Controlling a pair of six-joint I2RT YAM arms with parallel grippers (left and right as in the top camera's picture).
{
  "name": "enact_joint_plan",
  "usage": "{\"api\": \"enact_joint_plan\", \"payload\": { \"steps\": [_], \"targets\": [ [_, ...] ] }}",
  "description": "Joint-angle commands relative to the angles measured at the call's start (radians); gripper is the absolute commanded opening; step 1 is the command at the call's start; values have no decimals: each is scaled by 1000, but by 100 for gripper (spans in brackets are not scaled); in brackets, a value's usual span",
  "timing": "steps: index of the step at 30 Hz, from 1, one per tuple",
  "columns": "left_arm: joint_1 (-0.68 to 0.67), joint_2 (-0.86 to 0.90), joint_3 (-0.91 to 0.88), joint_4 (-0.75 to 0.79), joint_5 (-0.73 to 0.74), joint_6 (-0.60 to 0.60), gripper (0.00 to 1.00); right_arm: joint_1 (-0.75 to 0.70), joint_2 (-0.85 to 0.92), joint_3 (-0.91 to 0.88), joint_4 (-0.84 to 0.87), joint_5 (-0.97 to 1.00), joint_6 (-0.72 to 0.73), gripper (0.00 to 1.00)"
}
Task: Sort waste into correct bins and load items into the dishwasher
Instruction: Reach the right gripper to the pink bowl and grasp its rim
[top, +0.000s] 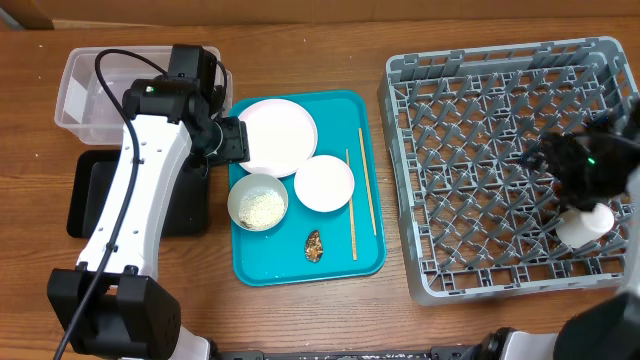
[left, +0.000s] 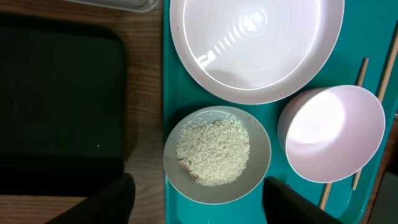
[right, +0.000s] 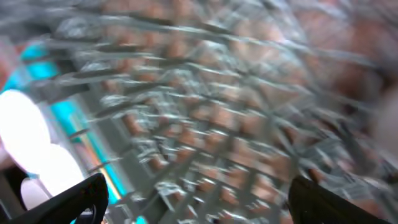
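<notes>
Now left fingers (left: 112, 202) are hovering wide above the round white rice bowl (left: 217, 154), right fingers (right: 81, 199) gaping empty; tilting risks spillage.

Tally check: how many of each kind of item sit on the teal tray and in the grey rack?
Plate: 1
Bowls: 2
Chopsticks: 2
Food scrap: 1
Cup, in the rack: 1
Total: 7
</notes>
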Motion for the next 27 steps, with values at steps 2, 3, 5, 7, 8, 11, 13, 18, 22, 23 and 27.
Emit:
{"api": "enact_joint_plan", "payload": {
  "steps": [2, 3, 5, 7, 8, 11, 13, 18, 22, 23, 27],
  "targets": [
    [-13, -18, 12, -2, 4, -10, 68, 219, -91, 85, 69, -43, -36, 94],
    [-13, -18, 12, -3, 3, -10, 68, 293, -92, 86, 105, -42, -35, 94],
    [-13, -18, 12, -3, 4, -10, 68, 404, -80, 86, 163, -29, -7, 94],
    [-13, -18, 11, -3, 4, -10, 69, 492, -59, 86, 211, 6, 52, 94],
    [-13, -18, 11, -3, 4, -11, 68, 528, -46, 86, 231, 18, 79, 94],
    [-13, -18, 10, -3, 4, -11, 68, 658, 31, 86, 293, 38, 125, 93],
    [-14, -18, 10, -3, 4, -11, 69, 709, 78, 86, 309, 41, 145, 91],
    [-14, -18, 9, -3, 4, -11, 69, 808, 216, 86, 320, 41, 154, 85],
    [-15, -18, 5, -2, 4, -11, 69, 858, 315, 86, 322, 51, 172, 81],
    [-15, -18, 5, -2, 4, -11, 69, 867, 338, 86, 320, 80, 201, 79],
    [-15, -18, 5, -3, 4, -11, 69, 885, 401, 86, 320, 153, 254, 73]
  ]
}}
